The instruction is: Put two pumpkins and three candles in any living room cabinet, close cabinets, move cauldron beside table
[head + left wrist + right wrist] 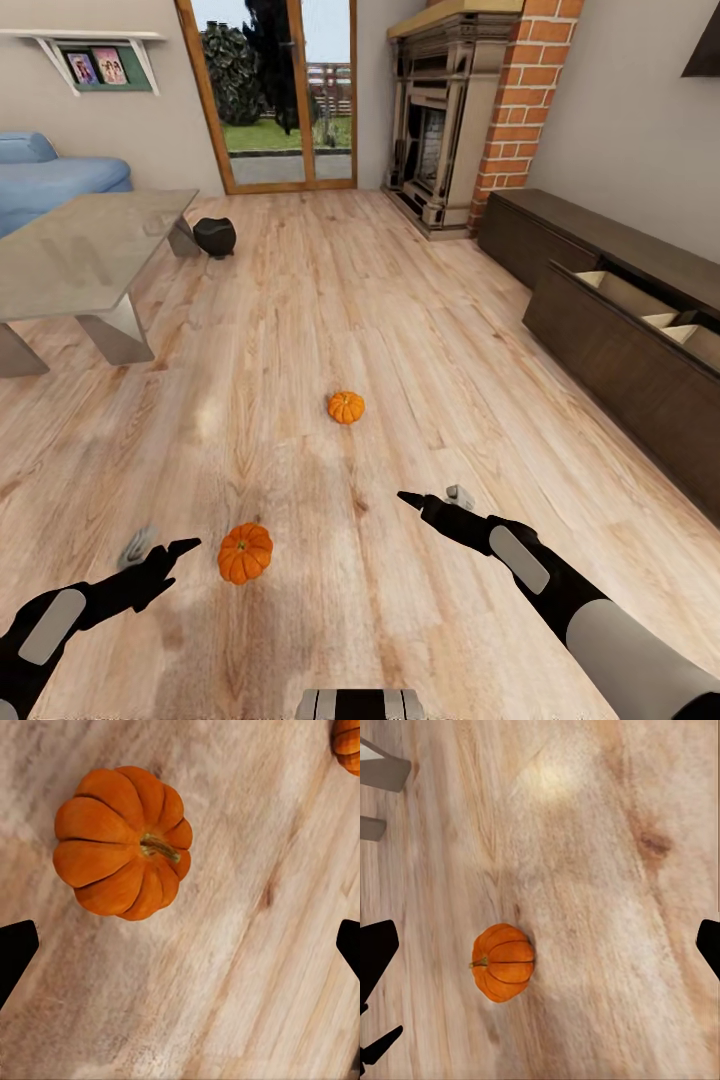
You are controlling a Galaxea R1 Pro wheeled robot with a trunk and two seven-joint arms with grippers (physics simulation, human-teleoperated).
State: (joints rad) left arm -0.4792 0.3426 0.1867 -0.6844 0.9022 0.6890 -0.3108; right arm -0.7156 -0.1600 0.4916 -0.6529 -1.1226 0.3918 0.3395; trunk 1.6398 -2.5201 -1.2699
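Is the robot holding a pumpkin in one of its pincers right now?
No. Both pincers are open and empty: the left pincer hovers beside the nearer pumpkin, and the right pincer holds nothing. Both pumpkins lie on the floor.

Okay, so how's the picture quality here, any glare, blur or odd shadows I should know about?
Head view: wide-angle bending at the edges, a glossy sheen on the table, and a pale washed patch on the floor. Left wrist view: the near pumpkin is sharp, with only a faint shadow under it. Right wrist view: the pumpkin looks softer, and there is a bright glare spot on the boards beyond it.
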